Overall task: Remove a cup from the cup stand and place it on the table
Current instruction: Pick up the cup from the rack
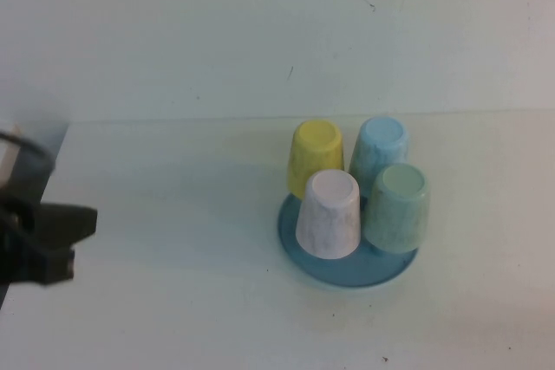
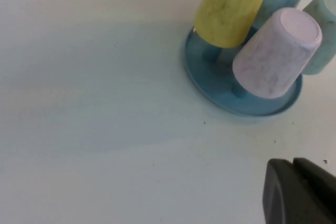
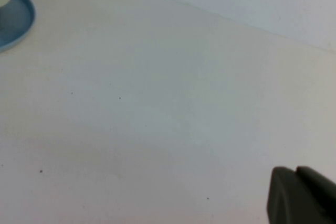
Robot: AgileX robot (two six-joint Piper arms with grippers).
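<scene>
The pink cup (image 1: 329,214) sits upside down on the stand (image 1: 347,268), well right of the closed left gripper (image 1: 52,240); the closed right gripper (image 3: 302,195) is out of the high view, so the nearer arm cannot be told.

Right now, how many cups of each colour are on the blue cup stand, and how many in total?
Pale pink cup: 1
Yellow cup: 1
Light blue cup: 1
Pale green cup: 1
Total: 4 cups, all upside down on the cup stand.
The left gripper sits at the table's left edge, shut; the right gripper shows only in its wrist view, shut.
</scene>
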